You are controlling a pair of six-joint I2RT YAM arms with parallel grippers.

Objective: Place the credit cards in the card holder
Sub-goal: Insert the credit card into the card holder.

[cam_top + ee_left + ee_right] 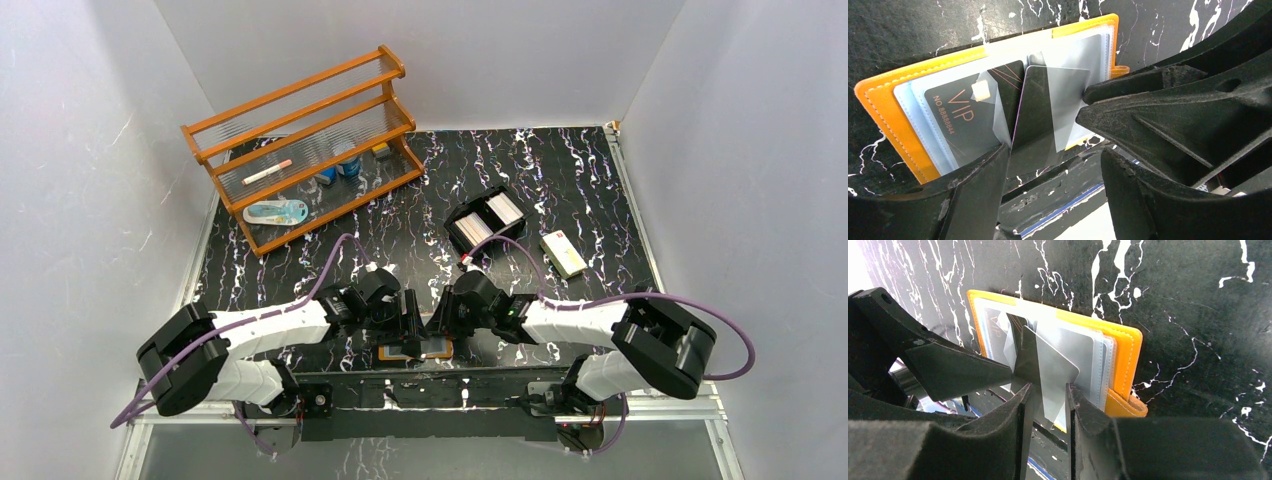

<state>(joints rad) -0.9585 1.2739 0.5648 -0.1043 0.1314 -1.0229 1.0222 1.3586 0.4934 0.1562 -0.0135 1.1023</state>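
Observation:
The orange card holder [443, 351] lies open at the table's near edge, its clear sleeves [1100, 50] facing up. One sleeve holds a black VIP card [965, 117]. A grey credit card [1040, 110] stands tilted over the sleeves. My right gripper [1049, 388] is partly open around this card [1050, 365], which sits between its two fingers. My left gripper [1055, 152] is open, and its left finger [993, 170] touches the card's lower corner. Both grippers meet over the holder [1123, 355] in the top view, left [408, 325] and right [440, 325]. More white credit cards [505, 208] stand edge-on farther back.
A black two-compartment tray [462, 212] holds the white cards at mid-table. A cream oblong box [563, 253] lies right of it. A wooden rack [300, 140] with small items stands at the back left. White walls enclose the table.

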